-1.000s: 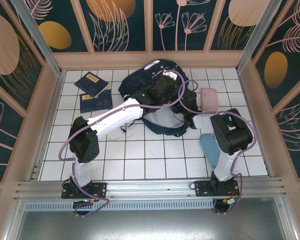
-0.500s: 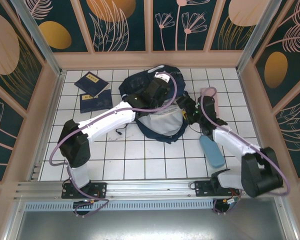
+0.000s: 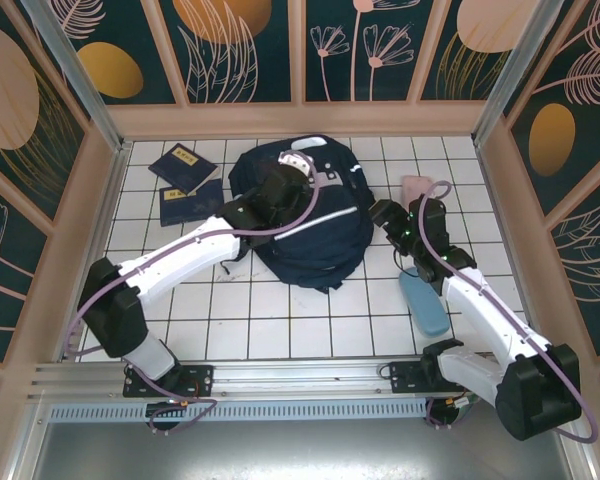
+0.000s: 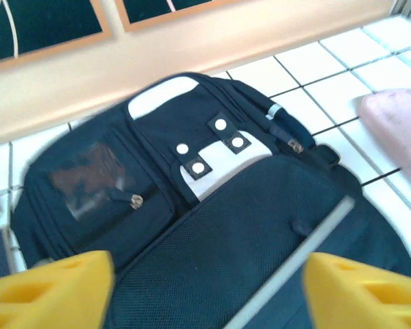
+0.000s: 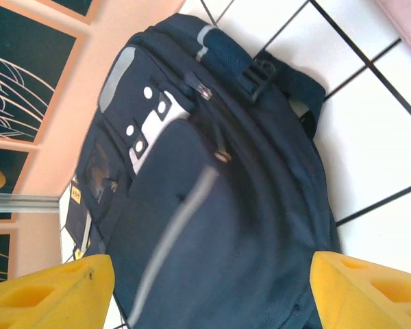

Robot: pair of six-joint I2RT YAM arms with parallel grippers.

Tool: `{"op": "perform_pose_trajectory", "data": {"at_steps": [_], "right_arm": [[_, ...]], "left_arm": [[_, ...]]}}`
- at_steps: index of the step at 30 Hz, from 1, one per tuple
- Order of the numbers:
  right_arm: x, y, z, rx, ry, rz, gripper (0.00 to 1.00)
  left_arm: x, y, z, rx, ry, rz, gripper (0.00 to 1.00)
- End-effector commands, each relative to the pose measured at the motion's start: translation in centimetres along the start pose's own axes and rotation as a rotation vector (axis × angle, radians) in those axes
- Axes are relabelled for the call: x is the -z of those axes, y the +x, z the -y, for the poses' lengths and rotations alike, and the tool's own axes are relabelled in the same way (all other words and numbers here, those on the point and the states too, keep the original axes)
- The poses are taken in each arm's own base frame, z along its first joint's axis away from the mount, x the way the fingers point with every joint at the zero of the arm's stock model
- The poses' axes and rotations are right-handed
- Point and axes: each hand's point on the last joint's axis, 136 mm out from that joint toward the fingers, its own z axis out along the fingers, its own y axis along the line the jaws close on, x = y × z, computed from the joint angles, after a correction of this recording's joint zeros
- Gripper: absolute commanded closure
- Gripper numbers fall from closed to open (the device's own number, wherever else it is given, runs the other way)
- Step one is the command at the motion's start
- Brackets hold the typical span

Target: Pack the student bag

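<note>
Top external view: the backpack (image 3: 310, 225) now lies flat, front side up, in the upper middle of the frame (half a second ago it was lifted, pale lining showing). The left gripper (image 4: 209, 267) has let it go, its fingers wide apart and empty above it. The right gripper (image 5: 212, 264) is also spread and empty, at the right of the backpack. The booklets (image 3: 185, 180) at upper left are outside it, so packing seems unfinished.

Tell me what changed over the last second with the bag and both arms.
The student bag, bunched with grey lining showing, now lies flat, front up. The left gripper let go of it and hangs open above. The right arm unfolded toward the bag's right side, right gripper open. The booklets, pink pouch and blue case stayed put.
</note>
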Motion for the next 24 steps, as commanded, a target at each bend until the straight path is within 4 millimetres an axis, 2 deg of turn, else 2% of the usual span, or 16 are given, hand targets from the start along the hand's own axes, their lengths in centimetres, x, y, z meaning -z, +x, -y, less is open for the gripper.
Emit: {"op": "perform_pose_trajectory", "data": {"at_steps": [1,4,7,12,17,18,21,24], "right_arm": [[0.2,-1.7,-1.4,0.076,0.0,0.04,0.24],[-0.8,-1.1,-1.9,0.1,-0.013,-0.006,0.24],[-1.9,0.0,-2.4,0.104,-0.031,-0.057,0.24],[-3.1,1.6,-3.5,0.121,-0.055,-0.104,0.24],[-3.4,2.2,-4.1,0.136,-0.072,-0.119,0.15],[-3.4,2.3,-4.1,0.141,-0.071,-0.121,0.14],[-3.6,2.4,-3.9,0.149,-0.06,-0.13,0.14],[-3.7,2.6,-3.7,0.149,-0.053,-0.137,0.14]], "left_arm": [[0.8,0.6,-2.1,0.156,0.013,0.002,0.1],[0.8,1.8,-6.3,0.244,-0.079,-0.003,0.04],[0.1,3.3,-11.2,0.36,-0.171,-0.019,0.02],[-2.7,5.6,-18.2,0.527,-0.287,-0.054,0.02],[-6.3,6.9,-22.7,0.627,-0.337,-0.081,0.01],[-6.8,7.0,-23.2,0.635,-0.347,-0.086,0.01],[-9.5,9.0,-24.6,0.656,-0.379,-0.142,0.01],[-11.2,10.4,-25.3,0.666,-0.387,-0.181,0.01]]}}
